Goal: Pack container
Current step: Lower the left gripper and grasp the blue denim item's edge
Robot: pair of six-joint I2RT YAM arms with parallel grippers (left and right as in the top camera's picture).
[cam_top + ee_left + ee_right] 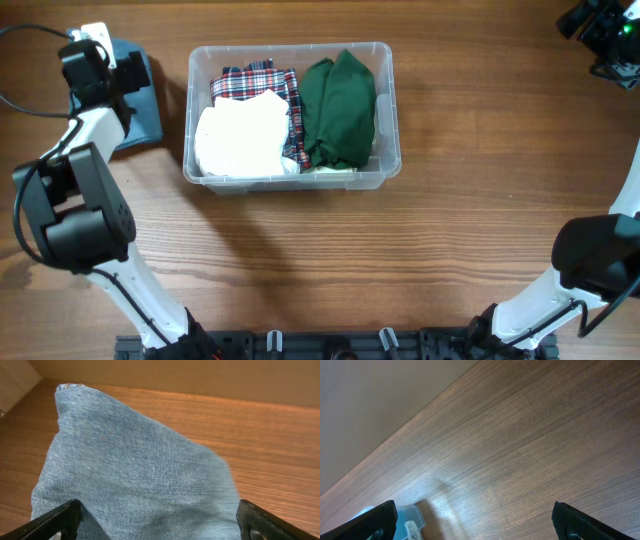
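1. The counter (400,260) lies bare from the container (388,110) to the near edge and across to the right edge — wide room.
2. The container sits near the far edge, slightly left of centre, mouth up, with its long axis along that edge. It holds a plaid cloth (255,78), a white cloth (240,135) and a green cloth (340,105).
3. The left fingers (55,522) are spread apart over a denim cloth (135,475) at the far-left corner.
4. The right fingers (375,520) are spread apart above bare counter.

The container (290,47) is clear, glossy plastic. The white cloth (240,140), plaid cloth (255,80) and green cloth (340,105) look soft and matt. The denim (135,475) at the far left corner is coarse-woven. The table (400,260) is smooth, faintly shiny wood.
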